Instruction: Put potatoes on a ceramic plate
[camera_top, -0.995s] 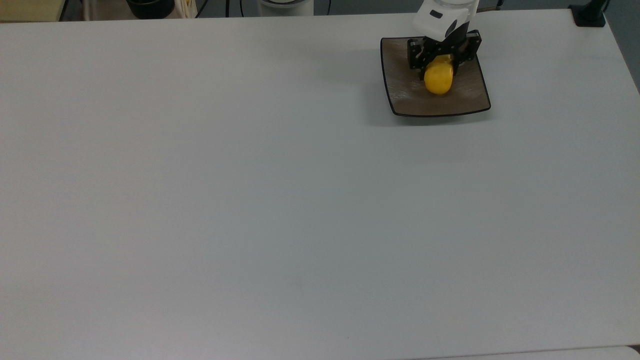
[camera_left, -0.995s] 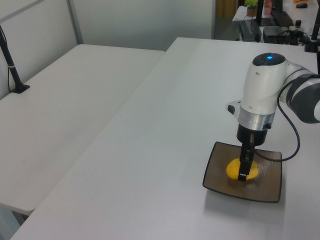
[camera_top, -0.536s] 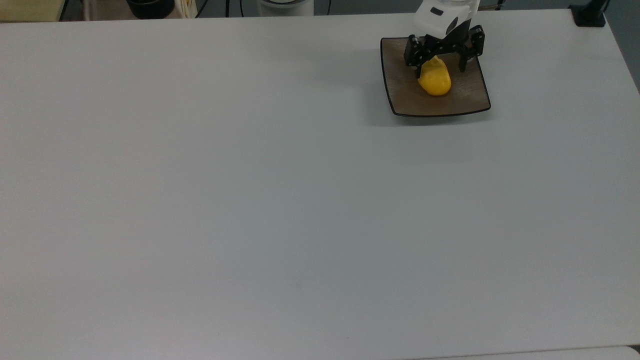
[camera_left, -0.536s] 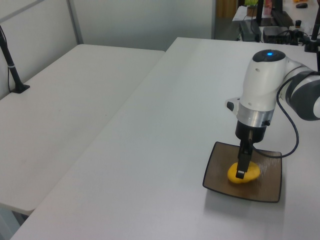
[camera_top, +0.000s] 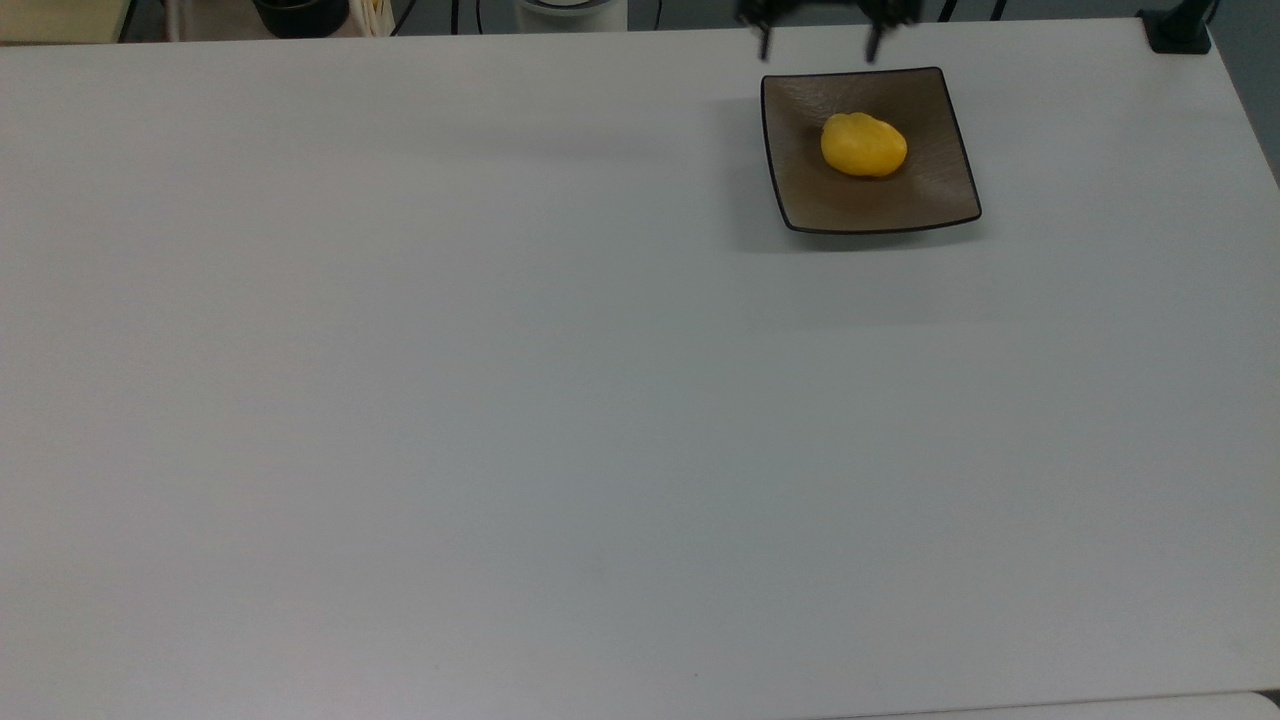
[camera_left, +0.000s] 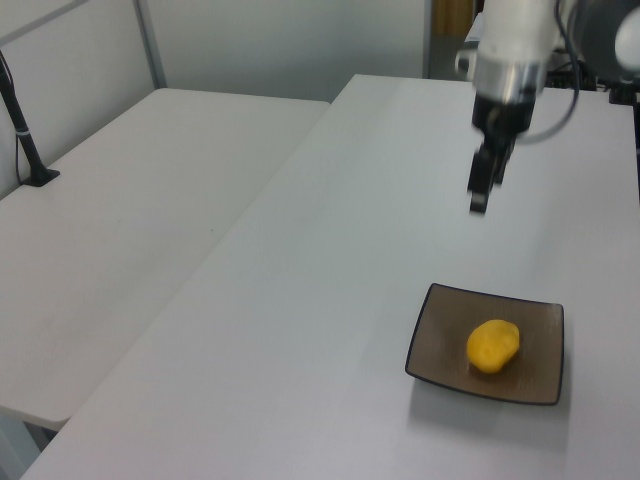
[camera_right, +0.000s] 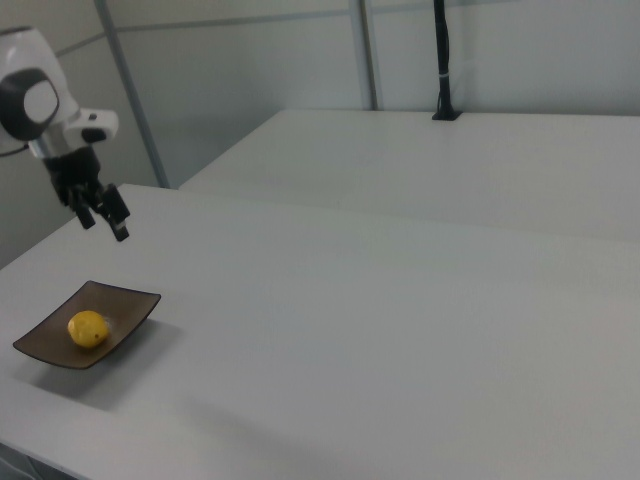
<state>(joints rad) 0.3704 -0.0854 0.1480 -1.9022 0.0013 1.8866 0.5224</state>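
The potato (camera_top: 864, 145) lies on the ceramic plate (camera_top: 930, 200), its long axis running across the top view, blunt end toward the top view's right. The plate sits on a plain white table (camera_top: 500, 400); a second white table (camera_left: 120, 200) stands beside it, with pale wall panels behind. The gripper (camera_right: 103, 221) hangs well above the plate, fingers spread apart and holding nothing, the potato well clear below
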